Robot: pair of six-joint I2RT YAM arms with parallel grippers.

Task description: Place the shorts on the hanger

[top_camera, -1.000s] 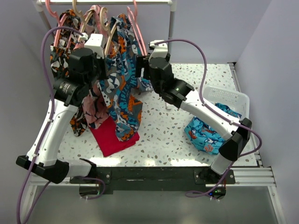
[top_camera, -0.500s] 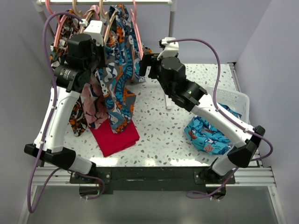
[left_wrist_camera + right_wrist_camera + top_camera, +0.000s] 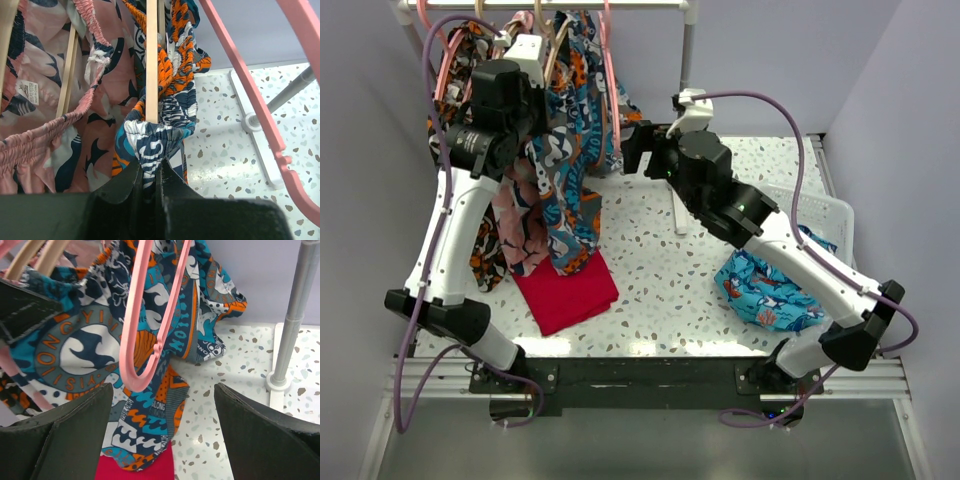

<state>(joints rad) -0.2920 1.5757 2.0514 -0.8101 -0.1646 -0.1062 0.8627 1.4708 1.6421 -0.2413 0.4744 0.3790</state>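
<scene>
"Speckled counter [image 3: 660, 270], clothes rail [image 3: 650, 5] behind. Where were the busy teal, orange and navy print shorts [image 3: 570, 190]?"

"Gathered around the slim tan wooden hanger [image 3: 151, 60]. Only the left wrist view showed the left claw [image 3: 150, 167] pinching their fold. The right claw [image 3: 162, 390] gaped wide."

"And the white plastic basket [image 3: 820, 205]?"

"Light turquoise shorts [image 3: 765, 285] bunched at its near end."

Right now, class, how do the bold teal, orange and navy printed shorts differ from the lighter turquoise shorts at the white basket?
The bold printed shorts hang over a slim tan hanger; the lighter turquoise shorts lie bunched at the white basket. The left gripper pinches the printed shorts; no gripper holds the turquoise ones. The printed pair has large patches, the turquoise pair small red-orange figures. Both are soft fabric.
</scene>
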